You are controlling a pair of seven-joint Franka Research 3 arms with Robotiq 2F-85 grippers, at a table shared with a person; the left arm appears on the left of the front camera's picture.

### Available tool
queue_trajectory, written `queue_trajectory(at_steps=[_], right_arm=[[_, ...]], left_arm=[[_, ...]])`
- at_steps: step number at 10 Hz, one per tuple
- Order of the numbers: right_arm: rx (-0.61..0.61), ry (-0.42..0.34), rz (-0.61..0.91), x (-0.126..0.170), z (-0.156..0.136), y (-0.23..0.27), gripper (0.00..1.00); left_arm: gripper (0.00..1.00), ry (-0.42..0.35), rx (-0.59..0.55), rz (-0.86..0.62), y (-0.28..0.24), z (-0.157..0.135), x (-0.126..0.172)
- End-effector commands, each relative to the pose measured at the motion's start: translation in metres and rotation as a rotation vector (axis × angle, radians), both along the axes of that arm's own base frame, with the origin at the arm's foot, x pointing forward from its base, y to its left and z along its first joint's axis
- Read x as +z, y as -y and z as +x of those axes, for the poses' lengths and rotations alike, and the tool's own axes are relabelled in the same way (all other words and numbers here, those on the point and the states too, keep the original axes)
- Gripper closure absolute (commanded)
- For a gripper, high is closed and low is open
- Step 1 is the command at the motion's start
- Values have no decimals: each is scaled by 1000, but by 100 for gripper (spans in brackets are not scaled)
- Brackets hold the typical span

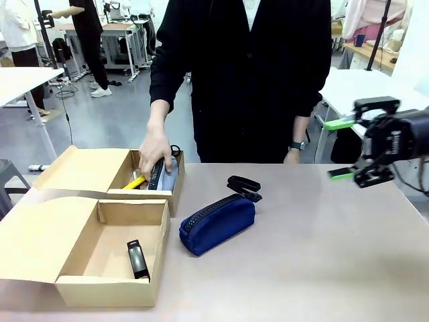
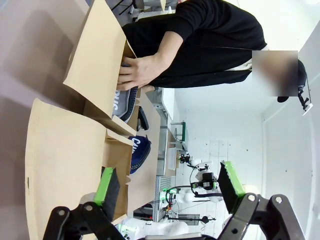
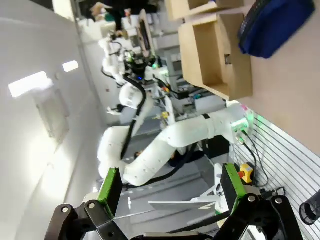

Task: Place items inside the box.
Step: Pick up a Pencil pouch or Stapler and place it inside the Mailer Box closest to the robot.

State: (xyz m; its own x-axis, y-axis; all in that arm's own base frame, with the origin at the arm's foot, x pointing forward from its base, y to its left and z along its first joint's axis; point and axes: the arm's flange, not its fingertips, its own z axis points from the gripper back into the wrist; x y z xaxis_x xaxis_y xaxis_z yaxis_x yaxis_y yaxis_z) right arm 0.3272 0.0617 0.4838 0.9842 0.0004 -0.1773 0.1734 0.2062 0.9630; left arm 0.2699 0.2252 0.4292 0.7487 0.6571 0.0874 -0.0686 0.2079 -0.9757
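The box [image 1: 107,258] stands open at the near left, flap lid spread leftwards, with a small black oblong item [image 1: 137,259] inside. A navy zip pouch [image 1: 218,223] lies to its right, and a black stapler-like object [image 1: 243,186] lies just beyond the pouch. A person's hand [image 1: 155,151] rests on a grey pouch [image 1: 166,176] and a yellow knife [image 1: 135,182] in the smaller-looking box [image 1: 87,171] behind. My right gripper [image 1: 343,149] hovers open and empty at the far right, above the table. My left gripper [image 2: 170,184] is open and empty, looking along the box [image 2: 65,165] towards the hand [image 2: 142,72].
The table [image 1: 322,255] is bare from the middle to the right. The person stands at the far edge in dark clothes, the other hand [image 1: 291,155] at the table's rim. In the right wrist view my right gripper [image 3: 172,185] faces the white left arm [image 3: 175,140].
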Motion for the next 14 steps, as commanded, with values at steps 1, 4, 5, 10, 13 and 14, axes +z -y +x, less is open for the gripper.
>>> queue_trajectory(at_steps=[1, 4, 5, 10, 13, 14], right_arm=[[89, 82, 109, -2, -11, 60, 0], [-185, 172, 170, -33, -58, 173, 0], [-247, 196, 168, -41, -70, 187, 0], [-275, 181, 172, -29, -67, 209, 0], [-275, 181, 172, -29, -67, 209, 0], [-275, 181, 172, -29, -67, 209, 0]], left_arm=[[0, 24, -6, -1, 0, -1, 0], [0, 24, -6, -1, 0, -1, 0], [0, 24, -6, -1, 0, -1, 0], [0, 24, -6, -1, 0, -1, 0], [0, 24, -6, -1, 0, -1, 0], [0, 24, -6, -1, 0, -1, 0]])
